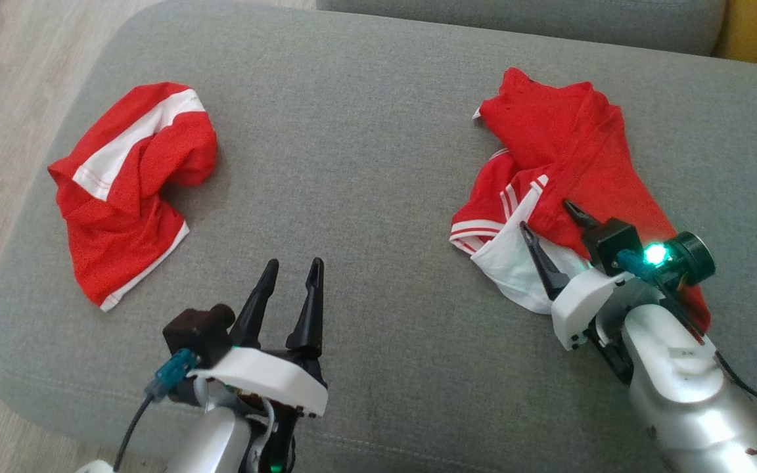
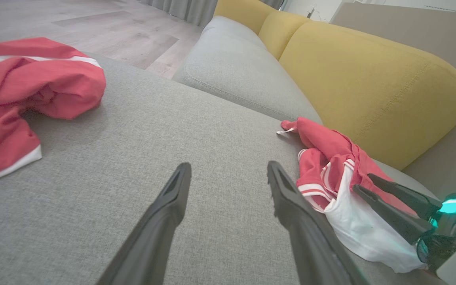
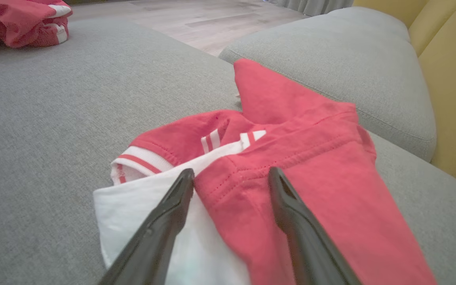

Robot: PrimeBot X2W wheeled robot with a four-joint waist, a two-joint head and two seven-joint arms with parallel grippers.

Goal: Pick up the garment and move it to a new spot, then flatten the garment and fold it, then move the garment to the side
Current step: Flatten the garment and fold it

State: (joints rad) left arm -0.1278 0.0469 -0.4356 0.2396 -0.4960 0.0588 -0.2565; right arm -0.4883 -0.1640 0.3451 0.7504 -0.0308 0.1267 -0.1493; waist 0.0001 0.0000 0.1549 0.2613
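The right jaws gape over the crumpled red-and-white jersey shirt [image 1: 569, 144] — set to pinch it; the left jaws wait open, apart from it.

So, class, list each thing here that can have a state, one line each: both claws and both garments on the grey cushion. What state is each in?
left claw: open, empty, over bare cushion.
right claw: open, fingers either side of a red fold, not closed on it.
right garment: crumpled, not flattened, white part showing.
left garment: crumpled in a heap, nothing touching it.
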